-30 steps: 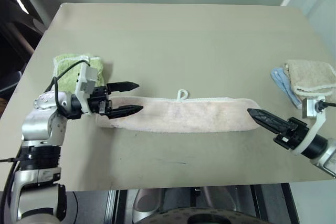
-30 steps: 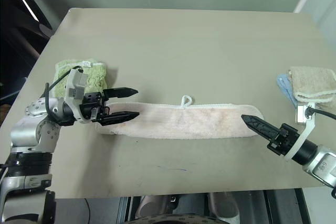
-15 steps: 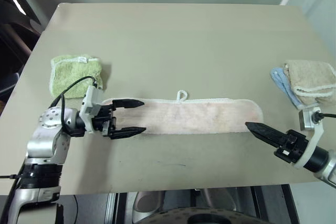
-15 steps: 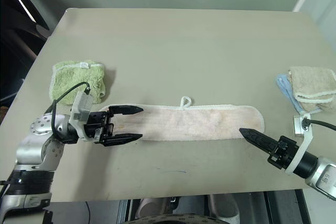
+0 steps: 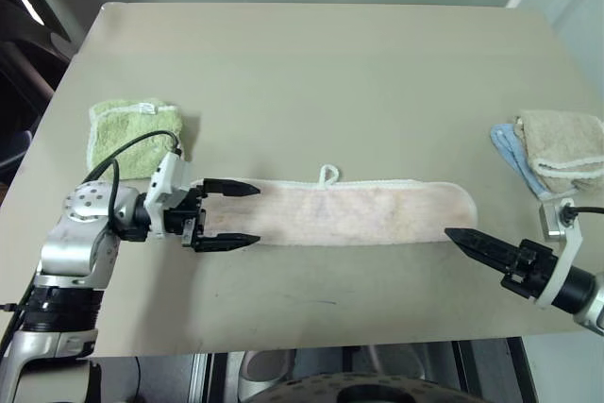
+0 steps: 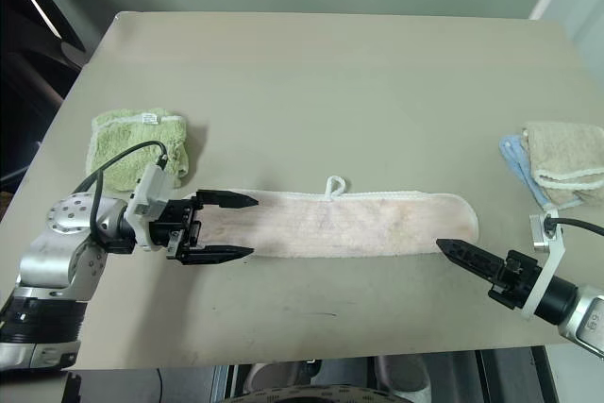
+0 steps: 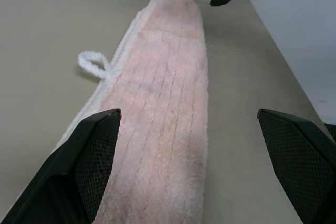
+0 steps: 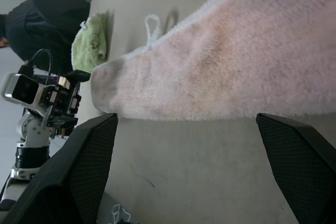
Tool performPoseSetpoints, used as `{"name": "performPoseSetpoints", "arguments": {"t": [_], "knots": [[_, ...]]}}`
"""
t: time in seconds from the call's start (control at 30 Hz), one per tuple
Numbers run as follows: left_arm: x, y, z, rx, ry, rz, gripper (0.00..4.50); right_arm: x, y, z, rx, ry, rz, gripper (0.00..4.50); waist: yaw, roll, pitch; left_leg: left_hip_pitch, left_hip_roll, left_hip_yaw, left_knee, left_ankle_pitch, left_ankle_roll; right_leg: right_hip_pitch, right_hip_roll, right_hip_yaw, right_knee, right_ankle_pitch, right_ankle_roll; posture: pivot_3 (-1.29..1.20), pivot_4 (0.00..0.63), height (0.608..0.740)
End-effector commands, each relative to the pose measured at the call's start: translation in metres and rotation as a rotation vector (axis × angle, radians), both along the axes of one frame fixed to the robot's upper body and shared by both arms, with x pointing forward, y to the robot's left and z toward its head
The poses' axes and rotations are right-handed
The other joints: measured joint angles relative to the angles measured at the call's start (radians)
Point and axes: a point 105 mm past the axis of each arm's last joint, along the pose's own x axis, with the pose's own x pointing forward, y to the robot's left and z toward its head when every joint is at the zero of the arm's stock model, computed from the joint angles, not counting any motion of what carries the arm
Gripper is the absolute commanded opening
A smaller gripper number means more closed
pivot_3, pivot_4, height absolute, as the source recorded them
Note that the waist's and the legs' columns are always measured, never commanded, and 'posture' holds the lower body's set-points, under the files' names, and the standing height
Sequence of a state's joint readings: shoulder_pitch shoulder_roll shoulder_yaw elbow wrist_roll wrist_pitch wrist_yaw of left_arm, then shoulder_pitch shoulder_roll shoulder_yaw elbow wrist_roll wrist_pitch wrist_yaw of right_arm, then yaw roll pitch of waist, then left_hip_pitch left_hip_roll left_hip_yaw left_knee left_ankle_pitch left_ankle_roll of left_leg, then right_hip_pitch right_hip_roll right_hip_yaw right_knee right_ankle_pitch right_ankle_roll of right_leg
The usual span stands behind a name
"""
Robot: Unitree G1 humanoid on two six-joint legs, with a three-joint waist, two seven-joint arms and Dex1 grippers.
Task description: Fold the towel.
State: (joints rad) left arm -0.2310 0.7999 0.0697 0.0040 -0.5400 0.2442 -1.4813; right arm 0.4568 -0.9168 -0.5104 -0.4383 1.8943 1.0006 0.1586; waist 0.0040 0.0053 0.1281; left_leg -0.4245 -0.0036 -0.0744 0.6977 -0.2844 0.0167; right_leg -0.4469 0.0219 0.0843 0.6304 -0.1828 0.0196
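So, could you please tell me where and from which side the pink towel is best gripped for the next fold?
Probably at its two short ends. The towel lies flat as a long narrow strip across the table, so each rounded end is a free edge. The left gripper, open, already straddles the left end; the right gripper, open, sits just off the right end. Each should come in along the strip.

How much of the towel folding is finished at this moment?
Done: the pale pink terry towel lies as one long narrow strip on the table. In hand: nothing; the left gripper stands open at one end, the right gripper open near the other. Left: folding it end to end.
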Motion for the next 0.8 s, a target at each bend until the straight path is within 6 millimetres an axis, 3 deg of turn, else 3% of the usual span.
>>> {"name": "performPoseSetpoints", "arguments": {"t": [0.03,0.33,0.63,0.8], "knots": [[0.003,-0.005,0.004,-0.008,-0.028,-0.025,4.5,-0.001,-0.005,0.009,0.005,-0.024,-0.028,4.46,0.002,0.0,0.0,0.0,0.0,0.0,0.0,0.0,0.0,0.0,0.0,0.0,0.0,0.0,0.0,0.0,0.15,0.733],[0.008,-0.012,0.011,-0.042,-0.051,-0.037,4.5,0.0,-0.028,-0.003,-0.027,0.011,-0.146,4.46,0.001,0.0,0.0,0.001,0.0,0.0,0.001,-0.001,0.001,0.003,0.0,0.0,-0.001,0.0,0.0,0.0,0.15,0.733],[-0.002,-0.014,0.012,-0.034,-0.034,-0.063,4.5,-0.005,-0.042,-0.035,-0.085,0.111,-0.183,4.46,0.001,0.0,0.0,0.003,0.0,0.0,0.001,-0.001,0.002,0.004,0.0,0.0,-0.002,0.0,0.001,0.0,0.15,0.733],[-0.006,-0.017,0.015,-0.029,-0.027,-0.072,4.5,0.009,-0.045,-0.036,-0.06,0.11,-0.209,4.46,0.0,0.0,0.0,0.004,0.0,0.0,0.002,-0.001,0.002,0.005,0.0,0.0,-0.002,0.0,0.001,0.0,0.15,0.733]]}}
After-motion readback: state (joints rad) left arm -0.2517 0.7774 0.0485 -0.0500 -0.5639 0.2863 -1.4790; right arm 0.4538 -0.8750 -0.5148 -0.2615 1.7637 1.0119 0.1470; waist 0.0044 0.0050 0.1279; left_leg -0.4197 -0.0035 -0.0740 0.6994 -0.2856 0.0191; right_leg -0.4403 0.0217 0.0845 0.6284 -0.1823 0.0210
